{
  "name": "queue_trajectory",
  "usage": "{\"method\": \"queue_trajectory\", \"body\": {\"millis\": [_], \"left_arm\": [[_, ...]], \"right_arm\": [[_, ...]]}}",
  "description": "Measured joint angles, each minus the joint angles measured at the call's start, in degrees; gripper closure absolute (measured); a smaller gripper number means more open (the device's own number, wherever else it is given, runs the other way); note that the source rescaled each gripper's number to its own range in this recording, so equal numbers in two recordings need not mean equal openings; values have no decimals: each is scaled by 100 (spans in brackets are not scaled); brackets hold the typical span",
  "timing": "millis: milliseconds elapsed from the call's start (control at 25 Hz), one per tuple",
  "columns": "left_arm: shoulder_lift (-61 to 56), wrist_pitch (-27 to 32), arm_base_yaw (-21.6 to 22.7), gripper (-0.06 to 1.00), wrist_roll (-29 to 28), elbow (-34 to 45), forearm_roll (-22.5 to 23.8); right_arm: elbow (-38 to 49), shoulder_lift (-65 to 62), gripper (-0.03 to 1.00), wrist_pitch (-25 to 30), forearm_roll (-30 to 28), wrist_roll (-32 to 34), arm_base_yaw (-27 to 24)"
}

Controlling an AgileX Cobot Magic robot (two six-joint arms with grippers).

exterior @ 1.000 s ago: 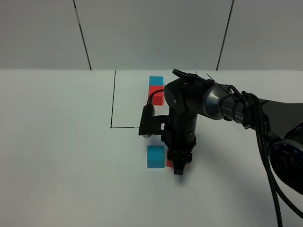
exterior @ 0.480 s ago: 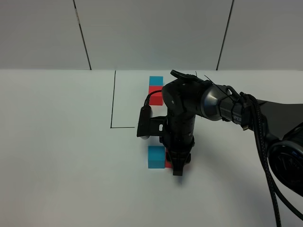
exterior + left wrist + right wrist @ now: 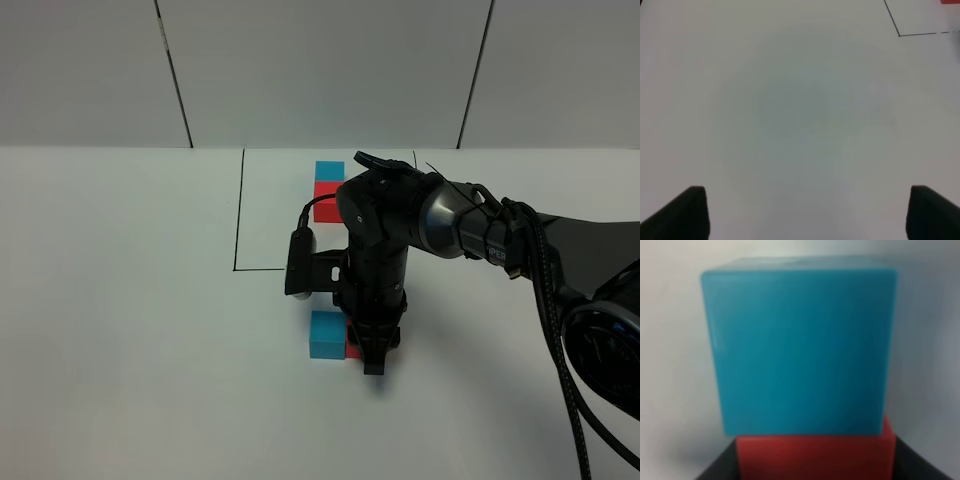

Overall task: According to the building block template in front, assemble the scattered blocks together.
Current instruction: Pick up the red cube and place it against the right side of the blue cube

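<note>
View: exterior high
Cubes counted: four, two cyan and two red
Template (image 3: pixel 241 210): one thin black outline at the far middle of the white table (image 3: pixel 120 320)
Template pair: far cyan (image 3: pixel 329 170) touching far red (image 3: pixel 322 203) on its near side, both inside the outline, partly hidden by the arm
Loose pair: cyan cube (image 3: pixel 326 333) on the table just in front of the outline; red cube (image 3: pixel 351 349) against its right side, only a sliver showing
Right arm (image 3: pixel 450 225): one, reaching in from the right, wrist pointing straight down over the loose pair
Right jaws: down at the red cube; their gap is hidden here
Left jaws: not in this view

View: left wrist
Left jaws: wide apart, two black fingertips (image 3: pixel 677 215), nothing between them, bare table below
Template: one outline corner (image 3: pixel 899 35) well away from the jaws
Red scrap (image 3: pixel 950 1): inside the outline, too cropped to name

View: right wrist
Cubes counted: two, one cyan (image 3: pixel 800 345), one red (image 3: pixel 812 457)
Right jaws: closed on the red cube, a dark finger (image 3: pixel 715 471) at either side of it
Contact: red cube pressed flush against the cyan cube's face
</note>
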Motion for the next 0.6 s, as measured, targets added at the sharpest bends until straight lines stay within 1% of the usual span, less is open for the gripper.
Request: {"method": "queue_trajectory", "body": {"millis": [600], "left_arm": [[0,0,0,6,0,0,0]], "right_arm": [[-4,0,95,0,-5,-7,0]]}}
